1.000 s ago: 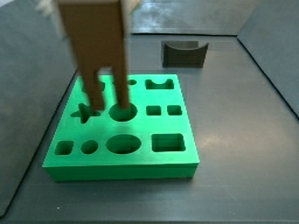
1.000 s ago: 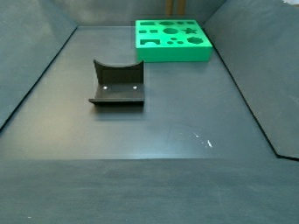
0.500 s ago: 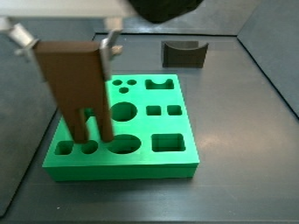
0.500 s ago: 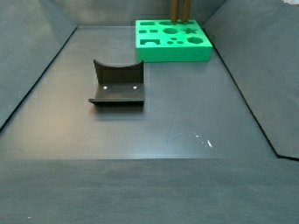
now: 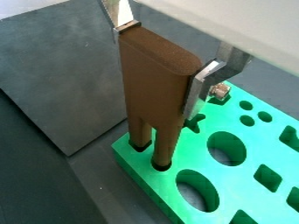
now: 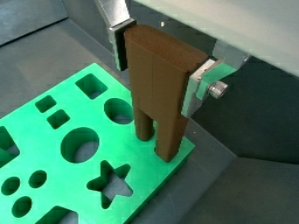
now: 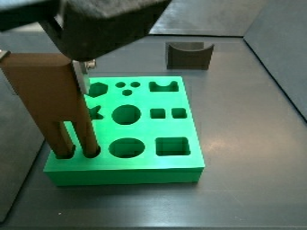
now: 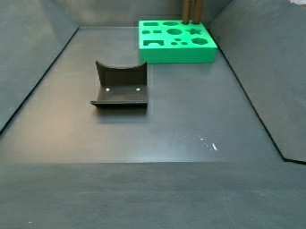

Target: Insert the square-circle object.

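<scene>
There is a small dark grey block with a half-round notch. It stands on the floor apart from the green board (image 7: 180, 164), and also shows in a side view (image 8: 120, 85). My gripper (image 5: 163, 57) is over the board's corner, far from the block. It is shut on the square-circle object, a brown two-pronged piece (image 5: 158, 83), whose prong tips reach a small square hole and a small round hole (image 7: 77, 152). The gripper (image 6: 160, 63) and piece (image 6: 158, 96) show in both wrist views. In a side view only the prongs (image 8: 191, 11) show above the board (image 8: 180, 55).
The board has several shaped holes: a star (image 6: 111, 181), round holes (image 7: 126, 114) and a square hole (image 7: 174, 145). Dark walls enclose the grey floor (image 8: 167, 134).
My gripper with the brown piece has moved from the board's middle holes to its left front corner. The prongs now stand at the small square hole and the small round hole beside it. The block has not moved.
</scene>
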